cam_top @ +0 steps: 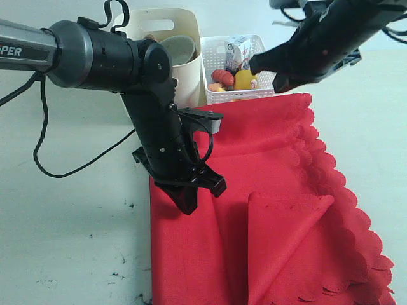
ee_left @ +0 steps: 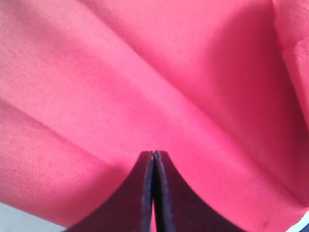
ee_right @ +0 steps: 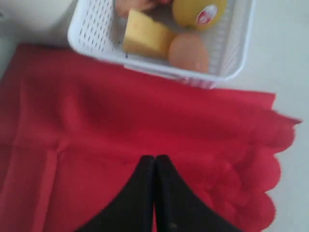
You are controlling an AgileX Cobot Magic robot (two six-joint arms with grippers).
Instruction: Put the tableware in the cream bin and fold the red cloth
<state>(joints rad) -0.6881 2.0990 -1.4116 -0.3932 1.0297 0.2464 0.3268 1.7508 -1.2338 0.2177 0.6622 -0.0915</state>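
Hanging the left gripper [cam_top: 189, 204] low over the left edge of the red cloth [cam_top: 273, 159], fingers pressed tight together. Poising the right gripper [ee_right: 155, 159], equally closed, above the cloth's far edge beside the white basket [cam_top: 254, 94]. Showing the cloth spread on the table [cam_top: 63, 222], one flap folded over, and the cream bin [cam_top: 189, 28] at its far-left corner, carrying the bowl [cam_top: 178, 49].

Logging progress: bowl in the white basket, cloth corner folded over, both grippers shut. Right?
No. The bowl is in the cream bin, not the white basket; the exterior view shows it. The rest holds: cloth corner folded over, left gripper and right gripper shut.
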